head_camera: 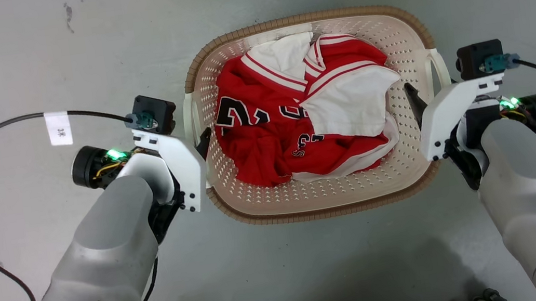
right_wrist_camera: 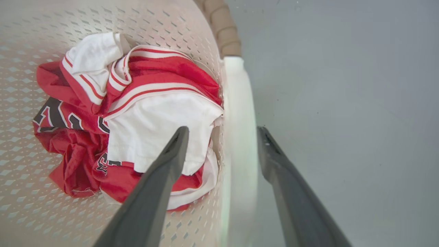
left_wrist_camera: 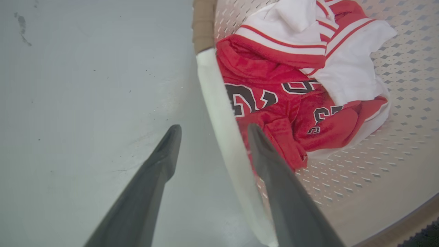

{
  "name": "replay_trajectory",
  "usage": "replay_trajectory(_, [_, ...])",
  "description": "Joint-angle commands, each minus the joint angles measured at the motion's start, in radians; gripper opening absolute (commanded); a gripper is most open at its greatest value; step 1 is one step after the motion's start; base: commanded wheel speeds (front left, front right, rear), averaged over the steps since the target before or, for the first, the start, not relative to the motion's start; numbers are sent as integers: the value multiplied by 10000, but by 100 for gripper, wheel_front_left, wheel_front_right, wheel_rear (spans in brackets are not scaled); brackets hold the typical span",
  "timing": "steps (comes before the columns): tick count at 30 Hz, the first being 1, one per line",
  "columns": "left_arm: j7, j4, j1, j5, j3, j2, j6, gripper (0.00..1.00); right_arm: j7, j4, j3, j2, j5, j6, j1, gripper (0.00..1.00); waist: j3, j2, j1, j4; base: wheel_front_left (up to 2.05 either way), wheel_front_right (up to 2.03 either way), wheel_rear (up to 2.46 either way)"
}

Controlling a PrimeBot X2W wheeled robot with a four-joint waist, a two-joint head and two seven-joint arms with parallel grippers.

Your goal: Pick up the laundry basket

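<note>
Fingers (left_wrist_camera: pixel 279 178) straddle white handles (left_wrist_camera: pixel 219 103); basket (head_camera: pixel 326 193) cream, perforated, brown-rimmed.

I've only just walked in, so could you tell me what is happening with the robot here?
The robot stands over the laundry basket, which sits on the grey floor with a red and white jersey inside. The left gripper has its jaws open astride the white left handle, one jaw inside the basket and one outside. The right gripper straddles the right handle the same way. Neither has closed yet, so the lift has not begun.
</note>
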Motion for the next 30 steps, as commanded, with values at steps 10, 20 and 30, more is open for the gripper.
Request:
replay_trajectory(10, [184,-77,-513,-964,-1018,218,-7,100,404,770,-258,-1,-440,-7,-954,100,351,0,-1,119,0,0,0])
replay_trajectory(20, [287,-232,-695,-1960,-1972,184,-14,0,648,1063,-702,22,-785,-7,-1055,0,428,0,-1,264,0,0,0])
replay_trajectory(30, [691,-613,-410,-3084,-3124,484,-60,0,1201,1178,-1166,-45,-1188,-10,-725,0,-284,0,-1,278,0,0,0])
